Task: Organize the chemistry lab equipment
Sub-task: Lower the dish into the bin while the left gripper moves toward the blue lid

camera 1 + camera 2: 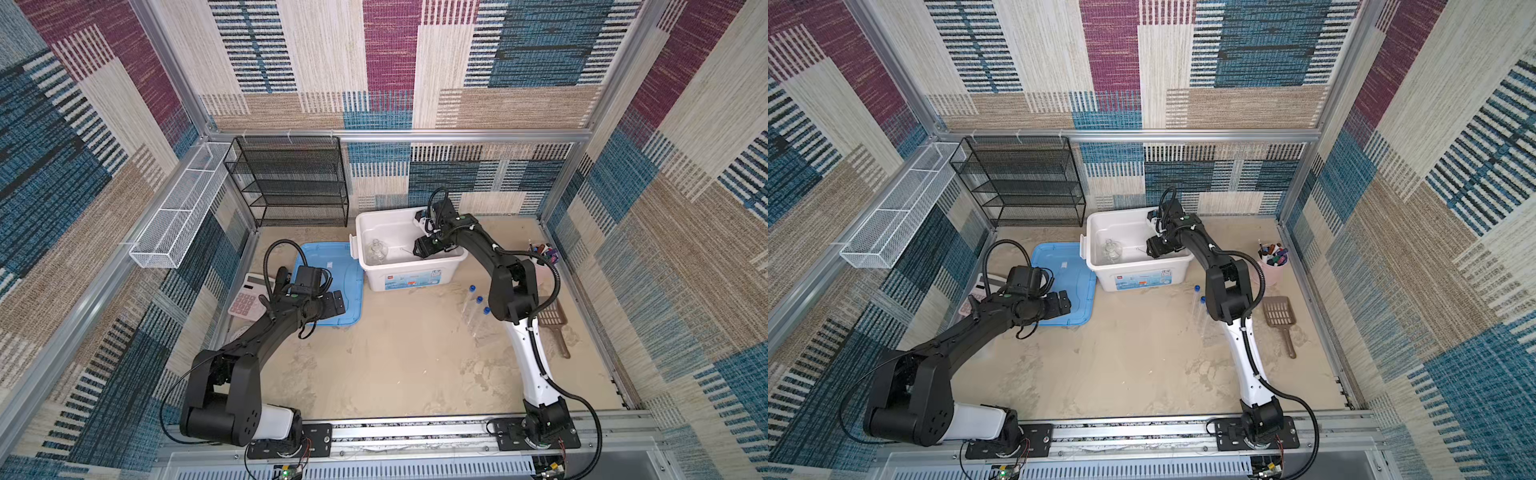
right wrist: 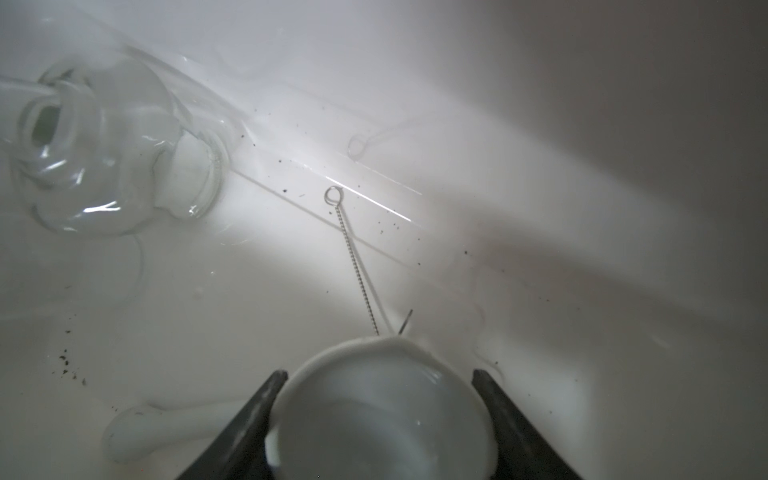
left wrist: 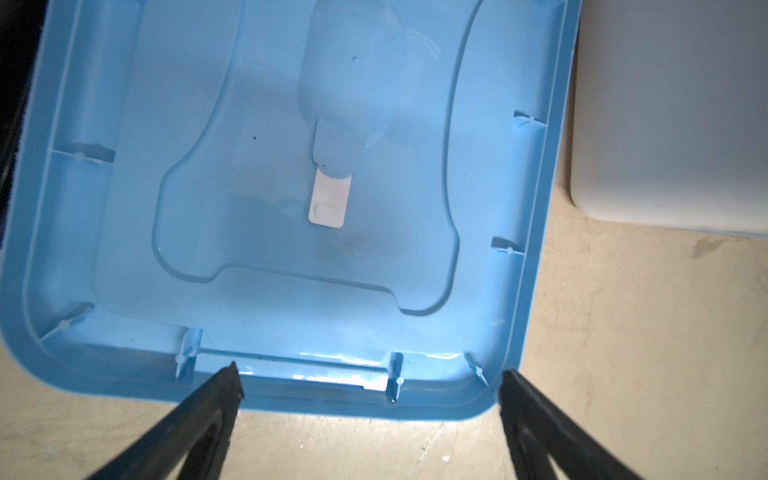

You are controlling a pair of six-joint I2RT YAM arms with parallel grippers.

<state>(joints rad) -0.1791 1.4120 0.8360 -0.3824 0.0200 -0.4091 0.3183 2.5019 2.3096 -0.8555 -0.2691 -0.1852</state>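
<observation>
My right gripper (image 1: 417,249) (image 2: 379,373) reaches into the white bin (image 1: 407,274) and is shut on the white ceramic dish (image 2: 382,415), one finger on each side of its rim. On the bin floor lie a clear glass flask (image 1: 378,249) (image 2: 95,158), the thin wire brush (image 2: 357,266) and a white rod-shaped piece (image 2: 166,428). Blue-capped test tubes (image 1: 478,299) (image 1: 1200,293) lie on the table in front of the bin. My left gripper (image 1: 340,302) (image 3: 369,370) hangs open over the near edge of the blue lid (image 3: 291,270), holding nothing.
The blue lid (image 1: 332,274) lies left of the bin, with a pink calculator (image 1: 245,301) further left. A brown scoop (image 1: 1281,318) and a pink cup of pens (image 1: 1273,259) stand at the right. A black wire shelf (image 1: 291,183) and a white mesh basket (image 1: 183,208) line the back left.
</observation>
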